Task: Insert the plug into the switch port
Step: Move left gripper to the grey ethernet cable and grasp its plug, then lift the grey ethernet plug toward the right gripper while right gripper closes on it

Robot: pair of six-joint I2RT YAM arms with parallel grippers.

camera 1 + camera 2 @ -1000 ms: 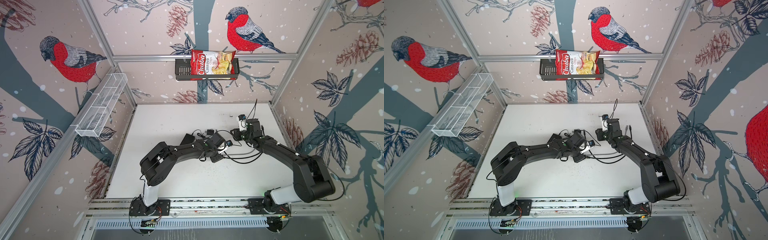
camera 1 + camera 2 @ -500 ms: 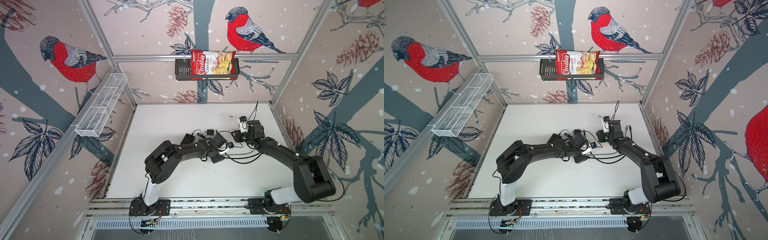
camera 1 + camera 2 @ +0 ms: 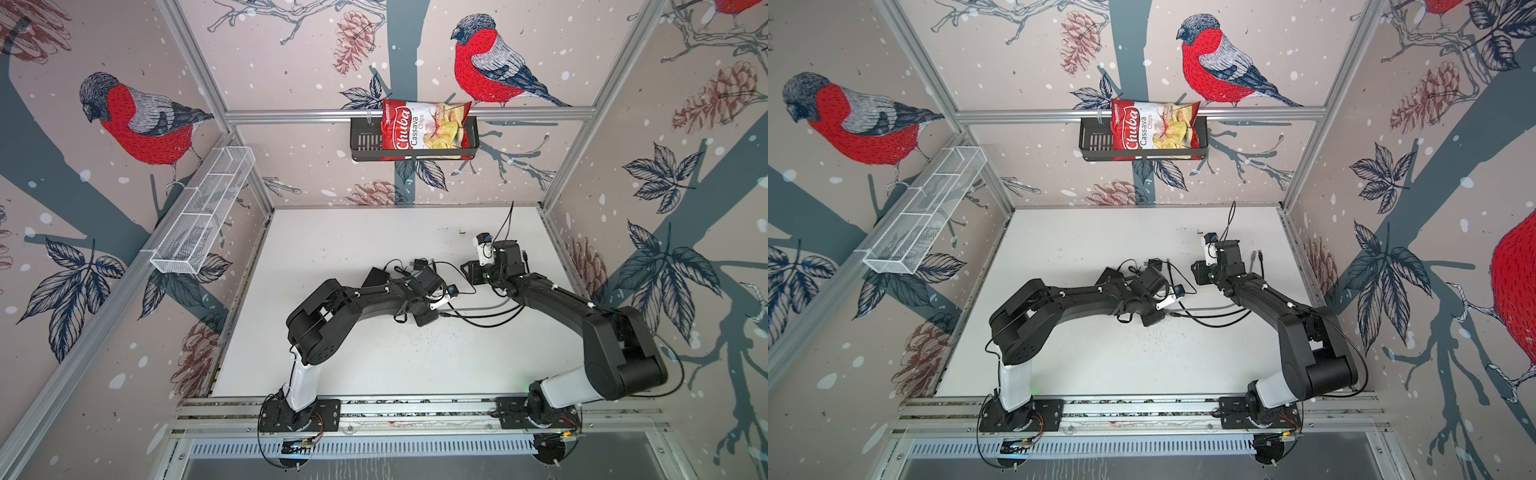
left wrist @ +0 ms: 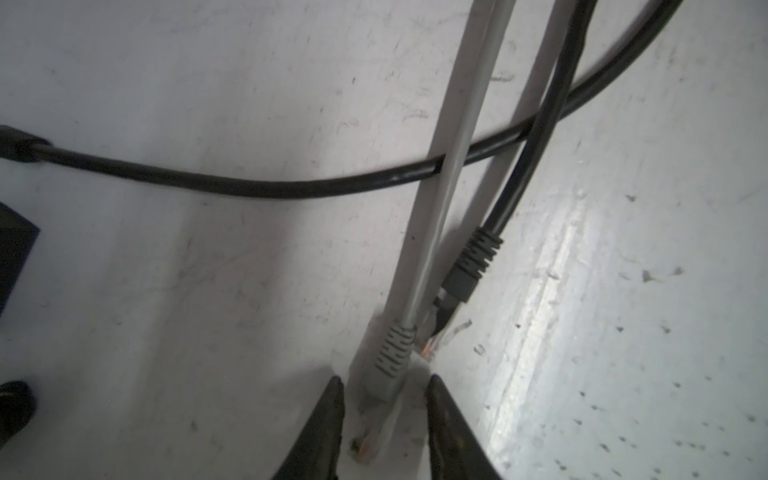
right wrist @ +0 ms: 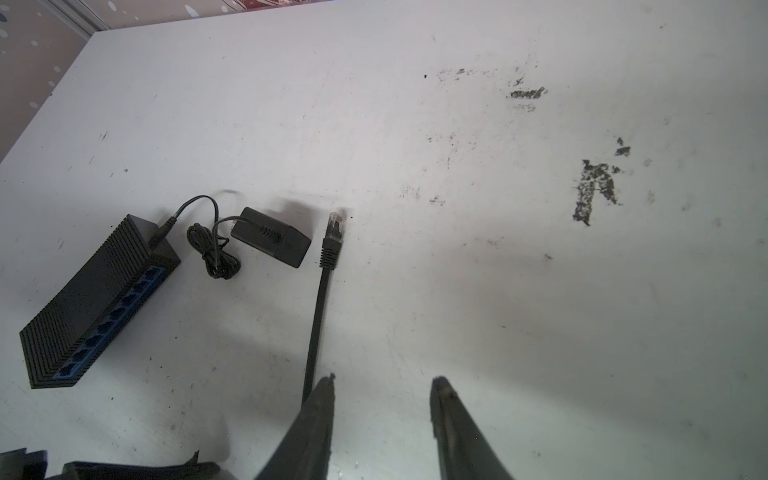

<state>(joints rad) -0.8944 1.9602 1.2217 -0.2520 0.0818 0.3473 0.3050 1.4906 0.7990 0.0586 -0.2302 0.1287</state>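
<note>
Though adjacent, two plugs [image 4: 390, 357] [image 4: 465, 270]

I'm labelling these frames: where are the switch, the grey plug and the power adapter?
switch [image 5: 81, 295]: right wrist view, on its ribbed top face.
grey plug [image 4: 394, 351]: left wrist view, on its ribbed boot.
power adapter [image 5: 274, 243]: right wrist view, on its top face.
</note>
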